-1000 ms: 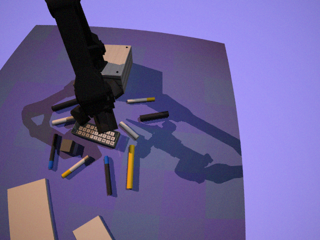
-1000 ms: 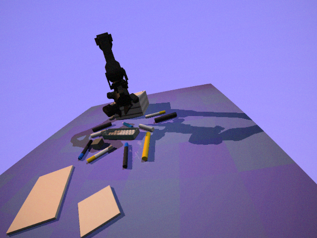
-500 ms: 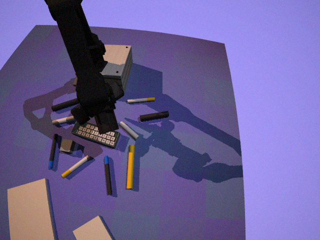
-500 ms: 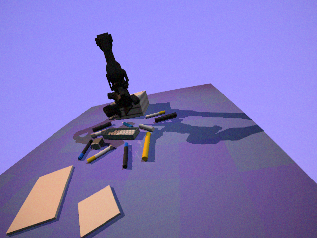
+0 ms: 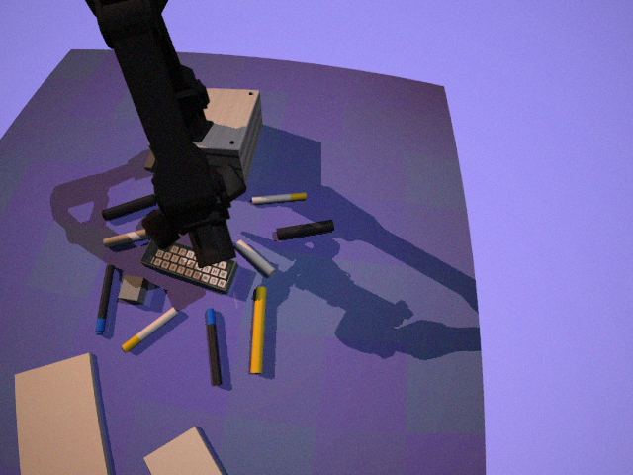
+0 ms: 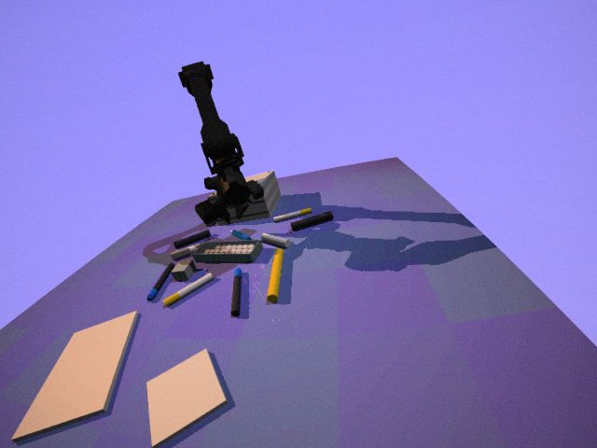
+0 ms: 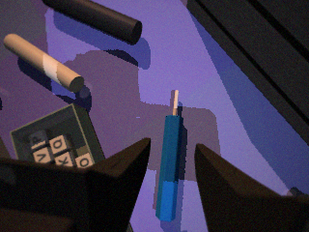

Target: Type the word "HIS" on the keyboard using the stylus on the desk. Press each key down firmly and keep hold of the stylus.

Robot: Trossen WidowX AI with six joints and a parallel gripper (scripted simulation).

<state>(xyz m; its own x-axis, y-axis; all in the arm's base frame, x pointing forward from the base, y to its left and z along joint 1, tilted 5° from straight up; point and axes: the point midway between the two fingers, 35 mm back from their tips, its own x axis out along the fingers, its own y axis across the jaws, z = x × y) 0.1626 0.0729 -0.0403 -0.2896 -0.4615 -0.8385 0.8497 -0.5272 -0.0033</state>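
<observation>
The blue stylus point(image 6: 240, 234) point(image 7: 169, 155) lies on the desk behind the keyboard, its thin pale tip pointing up in the wrist view. The arm hides it in the top view. The dark green keyboard point(image 5: 231, 278) point(image 6: 226, 258) point(image 7: 43, 123) with pale letter keys lies beside it; the arm covers part of it in the top view, and only one corner shows in the wrist view. My gripper point(image 7: 172, 147) is partly open and empty above the stylus. In the wrist view the stylus shows in the gap between the two fingers, roughly lined up with them.
A stacked pale box point(image 5: 232, 110) point(image 6: 272, 192) stands close behind. A white cylinder point(image 5: 255, 257) point(image 6: 275, 240), a yellow rod point(image 5: 258, 332) point(image 6: 275, 277), a grey block point(image 5: 134, 288) point(image 6: 183, 270) and several markers surround the keyboard. Two flat boards lie at the front left.
</observation>
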